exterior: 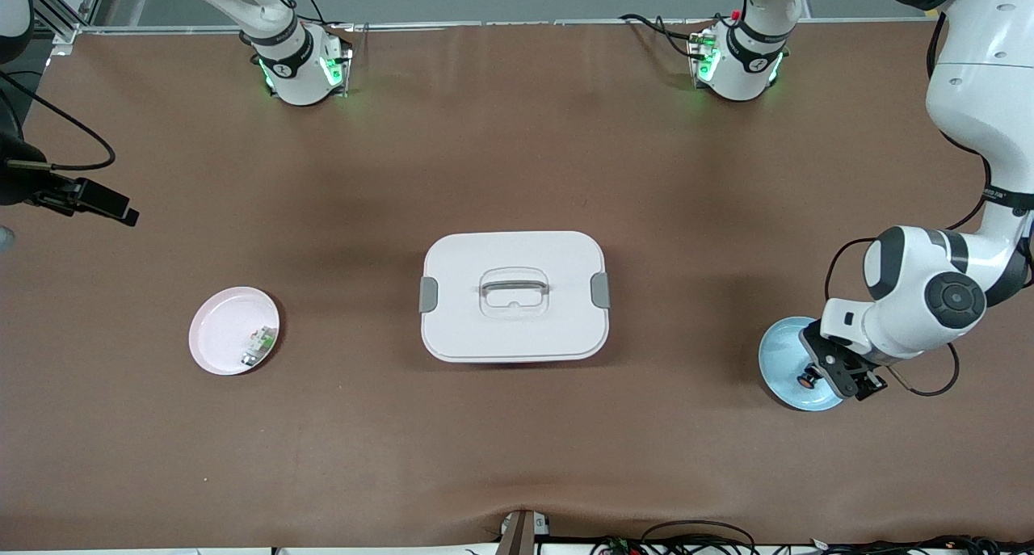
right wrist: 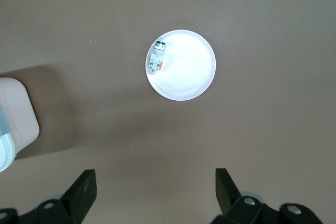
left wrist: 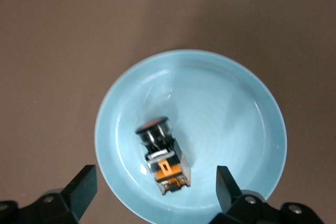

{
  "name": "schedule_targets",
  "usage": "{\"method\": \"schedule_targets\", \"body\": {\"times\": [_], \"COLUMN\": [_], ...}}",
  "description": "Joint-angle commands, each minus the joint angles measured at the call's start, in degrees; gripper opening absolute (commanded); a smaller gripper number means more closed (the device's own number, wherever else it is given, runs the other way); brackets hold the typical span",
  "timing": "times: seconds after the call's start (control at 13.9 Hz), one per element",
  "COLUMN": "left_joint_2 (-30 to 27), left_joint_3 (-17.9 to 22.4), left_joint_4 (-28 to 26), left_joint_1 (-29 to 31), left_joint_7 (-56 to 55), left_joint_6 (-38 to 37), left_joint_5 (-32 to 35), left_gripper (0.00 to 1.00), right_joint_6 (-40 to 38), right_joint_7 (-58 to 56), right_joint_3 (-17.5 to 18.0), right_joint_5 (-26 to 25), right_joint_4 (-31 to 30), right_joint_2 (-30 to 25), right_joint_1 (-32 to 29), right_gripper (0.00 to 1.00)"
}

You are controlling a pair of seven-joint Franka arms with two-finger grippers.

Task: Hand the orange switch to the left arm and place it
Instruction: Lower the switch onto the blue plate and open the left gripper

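The orange switch (exterior: pixel 806 380) (left wrist: pixel 163 156) lies on its side in the blue plate (exterior: pixel 777 351) (left wrist: pixel 226 114) at the left arm's end of the table. My left gripper (exterior: pixel 825 375) (left wrist: pixel 156 182) hangs just above it, open, with one finger on each side of the switch and not touching it. The white box (exterior: pixel 517 329) (right wrist: pixel 16 108) stands shut in the middle of the table. My right gripper (exterior: pixel 109 202) (right wrist: pixel 155 192) is open and empty, high over the table at the right arm's end.
A pink plate (exterior: pixel 222 329) (right wrist: pixel 189 72) sits toward the right arm's end, holding a small white-and-green part (exterior: pixel 258 346) (right wrist: pixel 156 59). Brown table surface lies between the plates and the box. Cables run along the table's near edge.
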Motion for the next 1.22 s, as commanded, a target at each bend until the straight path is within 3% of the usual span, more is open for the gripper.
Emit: {"method": "schedule_targets", "body": {"times": [0.0,0.72,1.01,1.15], "left_joint_2": [-1.4,-15.73,-21.35,-24.34], "left_joint_3": [-0.14,-0.49,-3.82,-4.44], "left_joint_4": [3.73,5.06,4.88,5.32], "left_joint_1": [0.12,-0.14,-0.05,-0.05], "left_joint_7": [-1.12,-39.32,-56.1,-58.79], "left_joint_6": [-3.85,-18.79,-28.35,-32.15], "left_joint_5": [-8.1,-9.55,-9.72,-9.37], "left_gripper": [1.0,1.0,1.0,1.0], "right_joint_6": [-0.83,-1.19,-2.94,-3.12], "right_joint_7": [0.01,0.01,0.01,-0.08], "right_joint_3": [1.02,1.38,1.29,1.2], "right_joint_5": [-0.47,0.14,-0.65,-0.65], "right_joint_4": [1.92,3.59,4.74,5.35], "right_joint_2": [0.89,1.06,0.98,0.89], "right_joint_1": [-1.59,-3.18,-3.09,-3.18], "right_gripper": [1.0,1.0,1.0,1.0]}}
